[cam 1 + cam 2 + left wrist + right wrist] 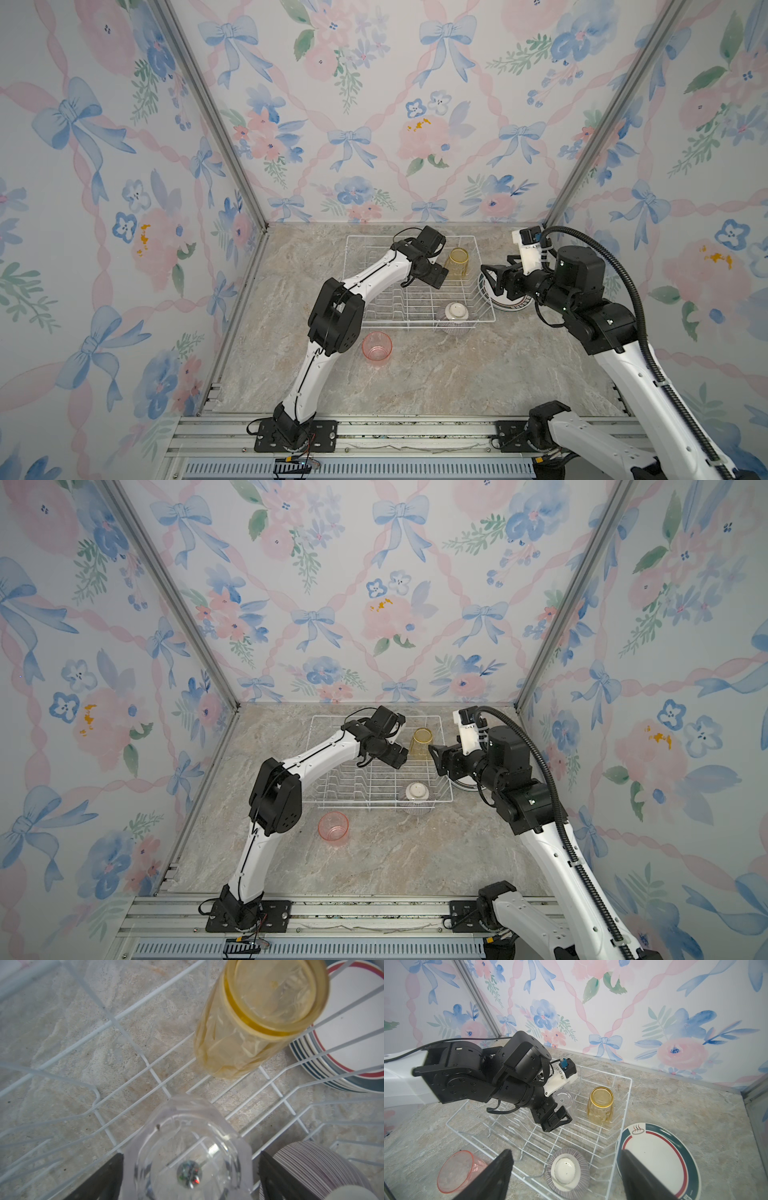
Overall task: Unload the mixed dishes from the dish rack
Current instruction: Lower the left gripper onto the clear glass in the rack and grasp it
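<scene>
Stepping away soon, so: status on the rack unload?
Left gripper open, astride clear tumbler in rack. Right gripper open, empty, over plates. Yellow tumbler, bowl also in rack; nothing blocking.

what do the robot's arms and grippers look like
The left arm and right arm both have white links between boxy black joint housings. A thin black cable runs along the left one; a thick black ribbed conduit follows the right one. Each wrist carries a white camera mount. The left gripper and right gripper are black.
</scene>
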{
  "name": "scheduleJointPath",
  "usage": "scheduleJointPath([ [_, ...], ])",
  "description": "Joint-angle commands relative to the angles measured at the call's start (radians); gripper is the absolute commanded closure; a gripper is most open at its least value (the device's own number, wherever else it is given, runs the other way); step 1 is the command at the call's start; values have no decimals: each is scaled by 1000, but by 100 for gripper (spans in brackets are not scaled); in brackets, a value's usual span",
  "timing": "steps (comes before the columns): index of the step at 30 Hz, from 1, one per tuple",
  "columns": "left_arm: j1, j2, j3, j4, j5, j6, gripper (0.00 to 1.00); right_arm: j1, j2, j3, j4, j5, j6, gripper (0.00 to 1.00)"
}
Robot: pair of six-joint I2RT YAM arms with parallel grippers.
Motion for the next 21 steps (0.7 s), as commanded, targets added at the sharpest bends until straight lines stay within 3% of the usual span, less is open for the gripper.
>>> scheduleJointPath([
  [1,-1,21,34,-21,-38,18,6,-10,6,-16,33,-22,14,17],
  [10,3,46,51,-21,-32,25,15,-18,18,-26,35,-32,14,16],
  [15,11,49,39,-22,13,23,36,-23,18,-27,32,-35,13,16],
  [21,20,34,29,-21,30,24,50,-23,18,-34,36,-43,23,16],
])
